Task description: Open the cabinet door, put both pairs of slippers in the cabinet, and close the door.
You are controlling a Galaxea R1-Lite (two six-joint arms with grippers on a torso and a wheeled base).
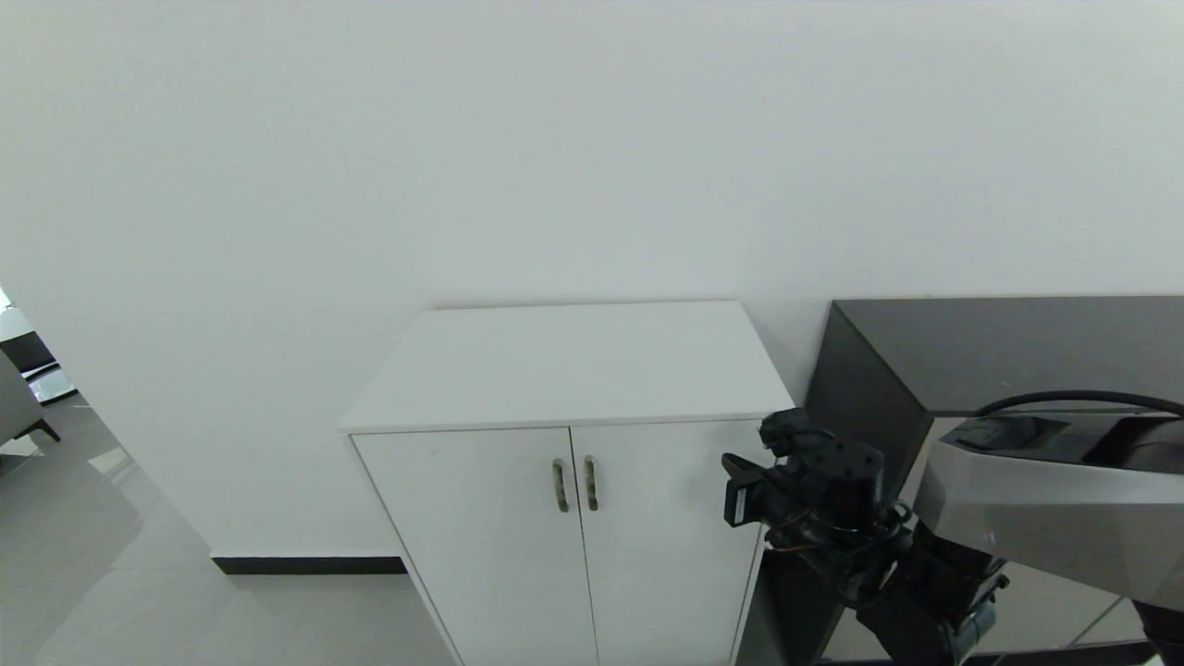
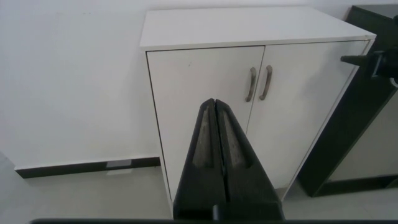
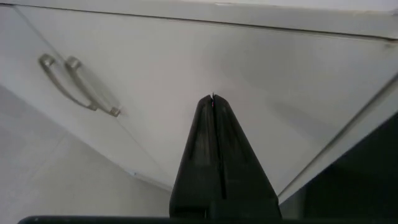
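A white cabinet stands against the wall with both doors closed. Two metal handles sit side by side at the middle seam. My right arm's wrist hangs in front of the right door's outer edge, near its top. In the right wrist view, my right gripper is shut on nothing, pointing at the right door, with the handles off to one side. My left gripper is also shut and empty. It is held back from the cabinet, facing the left door and the handles.
A dark sideboard stands right beside the cabinet on its right. Grey floor lies open to the cabinet's left, with a black skirting strip along the wall. A chair shows at the far left edge.
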